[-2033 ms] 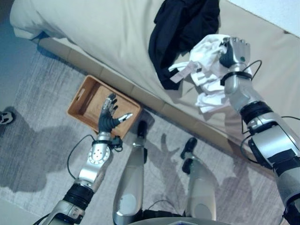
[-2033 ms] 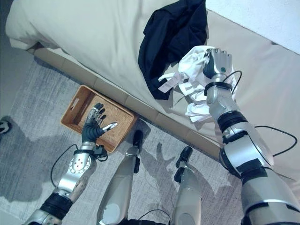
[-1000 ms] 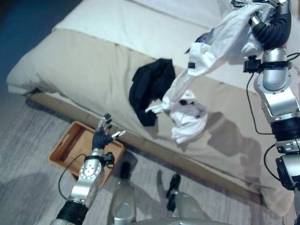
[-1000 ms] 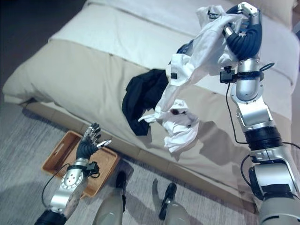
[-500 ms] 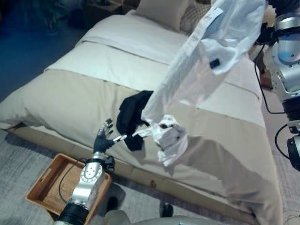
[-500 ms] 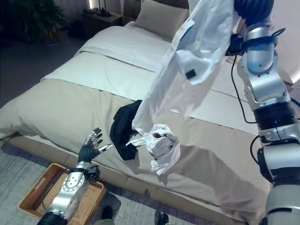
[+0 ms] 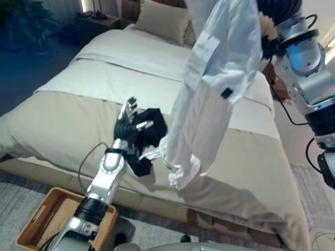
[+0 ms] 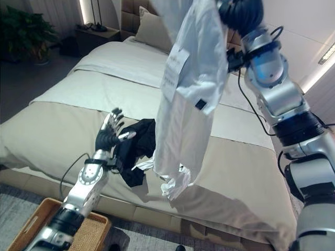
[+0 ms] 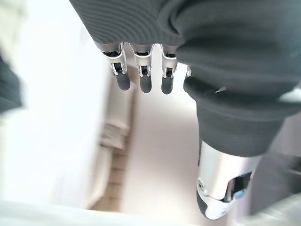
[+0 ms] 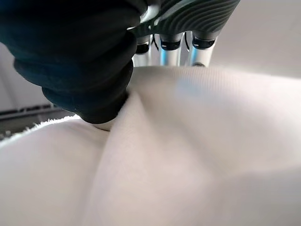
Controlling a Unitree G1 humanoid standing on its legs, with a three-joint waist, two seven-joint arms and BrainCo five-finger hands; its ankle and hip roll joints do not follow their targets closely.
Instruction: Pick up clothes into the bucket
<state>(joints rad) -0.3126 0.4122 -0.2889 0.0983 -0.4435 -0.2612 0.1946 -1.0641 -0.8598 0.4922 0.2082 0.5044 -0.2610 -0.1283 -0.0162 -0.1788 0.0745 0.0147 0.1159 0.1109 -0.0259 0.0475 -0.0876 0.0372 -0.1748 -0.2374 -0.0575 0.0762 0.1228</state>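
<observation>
Gripping the white shirt aloft, apparently, the right hand; left hand spread, holding nothing.

The right arm reaches high, its right hand raised at the top of the eye views, fingers closed in a grasp. The left arm stretches forward, its left hand upright with fingers straight and spread.

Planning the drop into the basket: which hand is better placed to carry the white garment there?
Right, probably. The right hand already grips the white garment, lifted high over the bed. The left hand is open near the black garment, though nearer the basket.
</observation>
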